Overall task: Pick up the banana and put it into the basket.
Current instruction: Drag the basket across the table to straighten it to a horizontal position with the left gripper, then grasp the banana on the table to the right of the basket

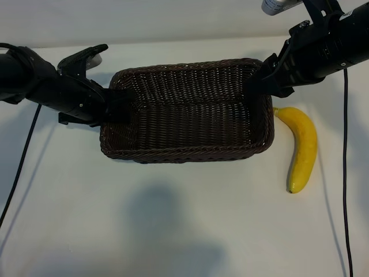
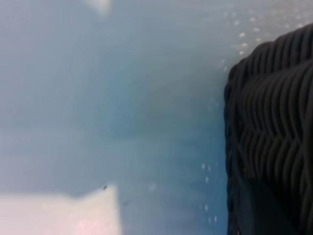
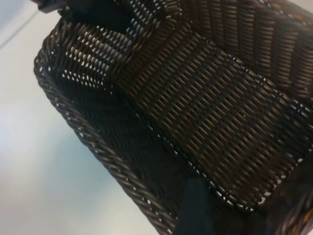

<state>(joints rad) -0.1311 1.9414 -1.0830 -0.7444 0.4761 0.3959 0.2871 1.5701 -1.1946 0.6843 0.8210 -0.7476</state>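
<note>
Two dark shadows lie on the bare white counter [image 1: 69, 219] nearest the camera. Beyond them the banana [image 1: 302, 151] lies flat on the counter, just beside the basket's right end, outside it. The basket [image 1: 184, 151] sits mid-counter, nothing inside. Left gripper [image 1: 115, 109] meets its left end wall, jaws narrowly parted, seemingly pinching the rim, though the contact is hard to make out. Right gripper [image 1: 256, 85] is at the far right corner, jaws spread wide well above the rim [image 3: 122, 183], holding nothing. Both arms are cut off at the edges.
</note>
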